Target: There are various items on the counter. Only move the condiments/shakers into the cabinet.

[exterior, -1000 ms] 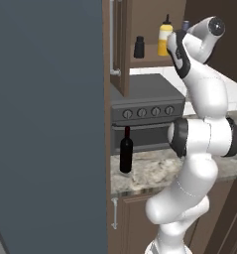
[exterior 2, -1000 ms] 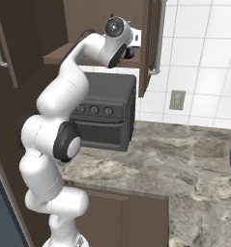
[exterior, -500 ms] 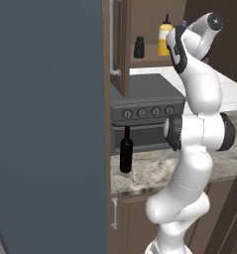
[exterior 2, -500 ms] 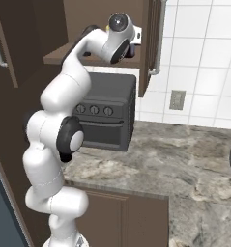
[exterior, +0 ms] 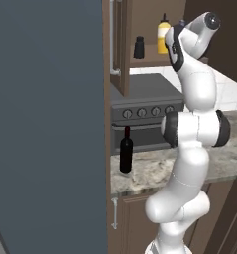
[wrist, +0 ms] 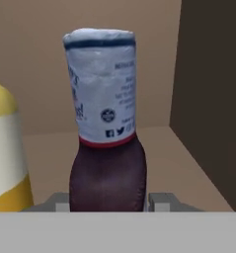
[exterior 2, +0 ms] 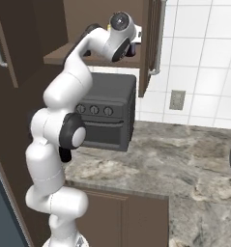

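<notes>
**Placing the last condiment on the cabinet shelf**

Reaching high into the open wall cabinet (exterior: 121, 49), with the end effector (wrist: 108, 201) at shelf level and the blue-purple bottle (wrist: 107, 128) sitting upright between its fingers (wrist: 161, 201). Appearing to grip the bottle's dark lower body on both sides, though contact at the pads is hard to confirm; judging it as clamped on the bottle. Not telling for sure whether the bottle's base is touching the shelf (wrist: 188, 163) or hanging just above it.

Already holding two of the three: the black shaker (exterior: 139, 47) toward the door side of the shelf, and the yellow squeeze bottle (exterior: 163, 37) beside it, just beside the held bottle in the hand view (wrist: 3, 148). Leaving the tall wine bottle (exterior: 126, 151) upright on the table (exterior: 149, 171) in front of the dark oven (exterior: 145, 114), as the task wants.

Judging the final step as nearly done. Next: settling the bottle flat on the shelf, parting the fingers, then backing straight out without nudging the yellow bottle close alongside or tipping the released one.
</notes>
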Motion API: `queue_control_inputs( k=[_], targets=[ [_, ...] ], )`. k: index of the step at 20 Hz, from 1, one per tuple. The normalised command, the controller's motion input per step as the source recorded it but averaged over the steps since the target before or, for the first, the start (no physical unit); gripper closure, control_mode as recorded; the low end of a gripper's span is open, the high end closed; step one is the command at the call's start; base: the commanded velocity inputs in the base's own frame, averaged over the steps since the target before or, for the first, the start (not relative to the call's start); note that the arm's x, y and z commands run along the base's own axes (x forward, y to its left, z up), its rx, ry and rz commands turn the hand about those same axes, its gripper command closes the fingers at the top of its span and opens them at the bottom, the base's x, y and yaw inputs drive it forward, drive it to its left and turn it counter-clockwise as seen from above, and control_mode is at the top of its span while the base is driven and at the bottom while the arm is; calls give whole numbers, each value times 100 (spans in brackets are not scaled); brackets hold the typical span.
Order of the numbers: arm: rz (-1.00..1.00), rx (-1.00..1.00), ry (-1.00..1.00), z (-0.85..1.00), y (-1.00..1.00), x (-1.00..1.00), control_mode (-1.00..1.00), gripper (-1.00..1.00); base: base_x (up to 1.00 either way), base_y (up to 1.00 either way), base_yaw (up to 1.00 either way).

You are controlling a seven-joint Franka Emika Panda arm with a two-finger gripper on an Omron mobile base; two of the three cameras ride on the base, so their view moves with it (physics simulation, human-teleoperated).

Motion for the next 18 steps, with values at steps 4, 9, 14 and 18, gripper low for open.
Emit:
queue_control_inputs(
  k=[4,9,14,18],
  targets=[
    [0,0,1,0,0,-9,-100,-100,0,0,0],
    [-3,0,-15,-6,-3,-96,-100,-100,0,0,0],
    [0,-1,-11,-14,1,-100,-100,-100,0,0,0],
    [0,0,-20,-3,6,-66,-100,-100,0,0,0]
  ],
)
